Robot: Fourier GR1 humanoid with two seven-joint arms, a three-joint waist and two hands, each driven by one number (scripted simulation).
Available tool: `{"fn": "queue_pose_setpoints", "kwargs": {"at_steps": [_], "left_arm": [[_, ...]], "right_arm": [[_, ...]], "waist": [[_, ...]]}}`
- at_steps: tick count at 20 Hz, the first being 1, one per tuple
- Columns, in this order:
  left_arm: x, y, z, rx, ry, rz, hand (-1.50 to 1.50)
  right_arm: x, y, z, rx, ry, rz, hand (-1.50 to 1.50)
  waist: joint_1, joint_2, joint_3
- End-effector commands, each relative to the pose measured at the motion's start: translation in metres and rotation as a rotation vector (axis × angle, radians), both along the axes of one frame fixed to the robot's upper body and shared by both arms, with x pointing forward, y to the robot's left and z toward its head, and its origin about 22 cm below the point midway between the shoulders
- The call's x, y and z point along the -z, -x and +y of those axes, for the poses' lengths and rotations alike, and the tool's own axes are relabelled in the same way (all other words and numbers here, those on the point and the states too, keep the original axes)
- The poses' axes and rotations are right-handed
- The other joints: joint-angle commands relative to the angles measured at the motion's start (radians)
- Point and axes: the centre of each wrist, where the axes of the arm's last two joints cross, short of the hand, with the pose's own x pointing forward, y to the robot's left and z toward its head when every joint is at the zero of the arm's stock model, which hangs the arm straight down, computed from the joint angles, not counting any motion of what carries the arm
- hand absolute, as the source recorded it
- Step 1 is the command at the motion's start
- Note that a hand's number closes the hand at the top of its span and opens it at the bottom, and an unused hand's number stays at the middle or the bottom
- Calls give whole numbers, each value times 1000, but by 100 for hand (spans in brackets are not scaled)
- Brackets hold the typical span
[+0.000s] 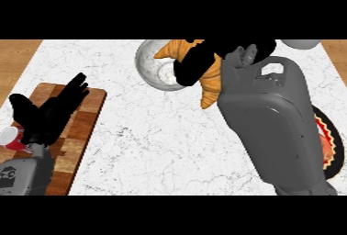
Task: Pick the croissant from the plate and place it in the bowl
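Right hand (196, 62) curling round croissant (212, 85), holding it over bowl (148, 69); left hand (47, 114) resting open above cutting board (85, 124).

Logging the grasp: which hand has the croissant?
The right hand, its fingers curled round the croissant at the bowl; the left hand rests open over the cutting board.

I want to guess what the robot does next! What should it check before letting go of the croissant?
1. Croissant held by the right hand: ok, fingers curl round it.
2. Croissant off the plate: ok.
3. Croissant over the bowl: not ok, one tip shows past the rim.
4. Height above the bowl: cannot tell.
5. Left hand out of the way: ok, open over the cutting board.
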Motion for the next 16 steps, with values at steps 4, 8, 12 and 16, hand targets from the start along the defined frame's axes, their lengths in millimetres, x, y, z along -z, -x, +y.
{"fn": "queue_pose_setpoints", "kwargs": {"at_steps": [4, 8, 12, 16], "left_arm": [[-2, 2, -4, 30, -7, 0, 0], [-10, -12, -15, 31, -20, -15, 0], [-2, -5, -7, 33, 4, -14, 0], [-19, -15, -15, 51, -16, -36, 0]], "right_arm": [[26, -58, 25, 66, -28, -32, 150], [18, -80, 39, 115, -37, -16, 150], [57, -103, 31, 150, -49, -6, 150], [60, -123, 14, 149, -103, 10, 150]], "waist": [[20, 8, 0], [19, 11, 0], [22, 11, 0], [44, 23, 0]]}}
